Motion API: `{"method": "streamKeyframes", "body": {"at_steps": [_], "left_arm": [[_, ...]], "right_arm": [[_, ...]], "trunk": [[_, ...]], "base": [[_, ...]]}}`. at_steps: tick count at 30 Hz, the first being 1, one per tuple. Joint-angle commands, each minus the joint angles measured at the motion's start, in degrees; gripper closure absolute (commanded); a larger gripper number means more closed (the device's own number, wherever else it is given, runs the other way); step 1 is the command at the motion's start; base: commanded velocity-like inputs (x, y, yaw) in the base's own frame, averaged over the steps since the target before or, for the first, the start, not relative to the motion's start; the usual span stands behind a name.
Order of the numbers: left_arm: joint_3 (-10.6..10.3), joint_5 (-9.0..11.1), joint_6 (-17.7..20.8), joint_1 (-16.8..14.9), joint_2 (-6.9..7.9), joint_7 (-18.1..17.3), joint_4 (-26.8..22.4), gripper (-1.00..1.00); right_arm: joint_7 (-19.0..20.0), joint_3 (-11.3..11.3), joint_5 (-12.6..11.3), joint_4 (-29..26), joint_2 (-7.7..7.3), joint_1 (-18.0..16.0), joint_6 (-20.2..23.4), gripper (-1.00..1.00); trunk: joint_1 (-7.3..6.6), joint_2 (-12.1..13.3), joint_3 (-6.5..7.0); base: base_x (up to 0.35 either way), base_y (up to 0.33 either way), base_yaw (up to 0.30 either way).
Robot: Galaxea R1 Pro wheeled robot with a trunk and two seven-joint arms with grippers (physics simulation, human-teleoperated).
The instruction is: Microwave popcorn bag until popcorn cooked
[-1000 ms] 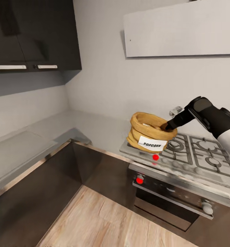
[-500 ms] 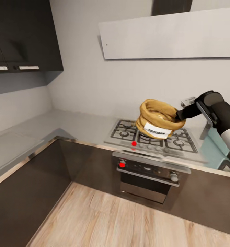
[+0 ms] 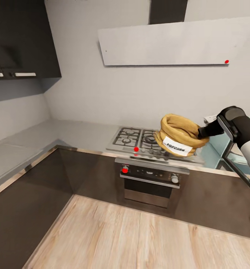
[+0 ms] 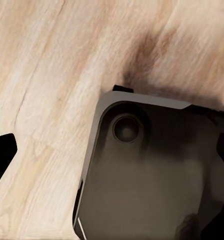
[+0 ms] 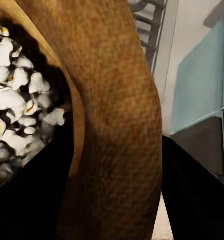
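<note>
Above the gas hob [image 3: 140, 139], at its microwave-side end, the popcorn bag [image 3: 179, 135] hangs tilted in the air, carried by the right tool [image 3: 204, 131]. That tool is clamped on the bag's rolled rim: the right wrist view shows one dark finger inside the mouth and the other outside, with the tan wall [image 5: 117, 130] pinched between them. Inside the sack, white puffed popcorn [image 5: 14, 105] with yellow centres is piled up, so the contents look already popped rather than raw.

The microwave [image 3: 224, 147], pale mint-blue, stands just beyond the hob on the side away from the corner table [image 3: 16, 149], and the bag is close to it. I judge the step in hand to be carrying the bag across to the microwave. To do it well, the bag should be brought level, since it leans with its mouth dipping toward the tool and a hard swing could spill kernels. A grip on one side of a soft rim lets the sack sag and twist, so slow travel is wise. The microwave door is open.

The left tool points down at the wooden floor [image 4: 51, 75] beside a dark part of the robot's base [image 4: 157, 175]; its fingertips sit wide apart with nothing between them.
</note>
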Motion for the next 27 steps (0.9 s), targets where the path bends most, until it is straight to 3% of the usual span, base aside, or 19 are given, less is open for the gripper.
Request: {"method": "streamKeyframes", "body": {"at_steps": [1, 7, 9, 11, 13, 14, 15, 17, 21, 24, 26, 27], "left_arm": [[0.1, 0.1, -0.1, 0.0, -0.03, 0.0, 0.0, -1.00], [0.1, 0.1, -0.1, 0.0, -0.04, 0.0, 0.0, -1.00], [0.1, 0.0, -0.1, 0.0, -0.04, 0.0, 0.0, -1.00], [0.1, 0.0, -0.1, 0.0, -0.04, 0.0, 0.0, -1.00], [0.1, 0.0, -0.1, 0.0, -0.08, 0.0, 0.0, -1.00], [0.1, 0.0, -0.1, 0.0, -0.12, 0.0, 0.0, -1.00], [0.1, -0.1, -0.1, 0.0, -0.14, 0.0, 0.0, -1.00], [0.1, -0.2, -0.1, 0.0, -0.21, 0.0, 0.0, -1.00], [0.1, -0.3, -0.2, 0.0, -0.17, 0.0, 0.0, -1.00], [0.3, 0.0, -0.2, 0.0, 0.00, 0.0, 0.0, -1.00], [0.4, 0.0, -0.3, 0.0, 0.03, 0.0, -0.1, -1.00], [0.4, 0.1, -0.3, 0.0, 0.04, 0.0, -0.2, -1.00]], "right_arm": [[-0.5, 0.4, -0.4, 0.2, -0.07, -0.1, 0.2, 1.00], [-2.1, 0.4, -0.4, 3.2, -0.01, -0.1, 0.2, 1.00], [-2.2, 0.3, -0.4, 5.9, 0.66, -0.1, 0.2, 1.00], [-2.2, 0.2, -0.4, 9.0, 2.87, -0.1, 0.2, 1.00], [-2.4, -0.2, -0.4, 10.2, 6.11, -0.1, 0.2, 1.00], [-5.1, -1.8, -0.4, 10.5, 8.24, -0.1, 0.2, 1.00], [-6.5, -3.7, -0.4, 10.5, 8.61, -0.1, 0.2, 1.00], [-13.7, -12.1, -0.4, 10.6, 9.32, 0.2, 0.2, 1.00], [-31.5, -29.6, -0.4, 10.5, 15.79, 0.6, 0.2, 1.00], [-48.3, -45.8, -0.5, 10.6, 20.13, 0.6, 0.2, 1.00], [-57.4, -55.2, -0.6, 10.6, 21.61, 0.6, 0.2, 1.00], [-60.9, -58.7, -0.6, 10.6, 21.89, 0.6, 0.2, 1.00]], "trunk": [[-0.03, -0.1, -0.07], [-0.03, -0.1, -0.07], [-0.03, -0.1, -0.07], [-0.03, -0.1, -0.07], [-0.03, -0.1, -0.07], [-0.03, -0.1, -0.07], [-0.03, -0.1, -0.07], [-0.03, -0.1, -0.07], [-0.03, -0.1, -0.07], [-0.03, -0.1, -0.07], [-0.03, -0.1, -0.07], [-0.03, -0.1, -0.07]], "base": [[-0.314, -0.013, 0.000], [-0.315, -0.061, 0.000], [-0.315, -0.071, 0.000], [-0.315, -0.071, 0.000], [-0.316, -0.071, 0.000], [-0.316, -0.071, 0.000], [-0.316, -0.071, 0.000], [-0.316, -0.071, 0.000], [-0.317, -0.038, 0.000], [-0.319, -0.004, 0.000], [-0.135, -0.001, 0.000], [-0.047, 0.000, 0.000]]}}
